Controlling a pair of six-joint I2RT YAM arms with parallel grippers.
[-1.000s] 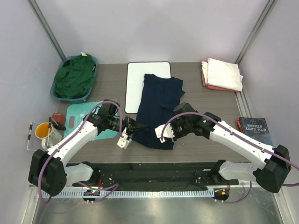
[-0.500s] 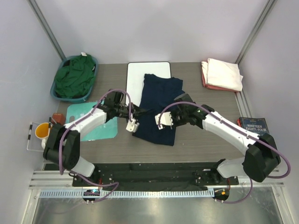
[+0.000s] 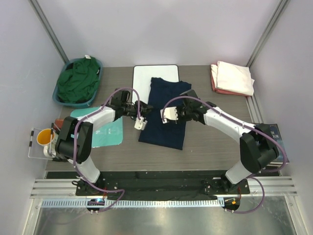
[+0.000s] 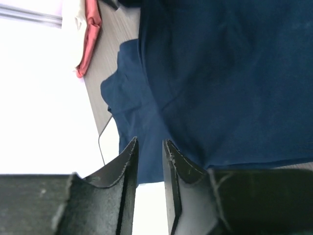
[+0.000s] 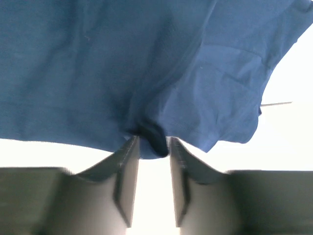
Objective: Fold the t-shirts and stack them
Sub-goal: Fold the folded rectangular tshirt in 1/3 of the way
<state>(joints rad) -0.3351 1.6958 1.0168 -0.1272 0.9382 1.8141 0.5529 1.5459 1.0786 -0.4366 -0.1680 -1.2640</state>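
1. Top external view: the left gripper [image 3: 141, 123] hovers just nearer than the white board [image 3: 142, 83], at the left edge of the navy t-shirt [image 3: 166, 105]. Its fingers [image 4: 124, 171] stand slightly apart with nothing between them.
2. The right gripper [image 3: 168, 116], nearer than the board's right corner, hovers open above the navy cloth with nothing between its fingertips [image 5: 126, 171].
3. The navy t-shirt lies flat, its far part overlapping the board's right half.
4. The green t-shirt [image 3: 78, 81] is heaped in a blue basket [image 3: 98, 63] left of the board.
5. The cream-white t-shirt [image 3: 234, 77] lies folded on the salmon-pink t-shirt [image 3: 215, 82], right of the board.
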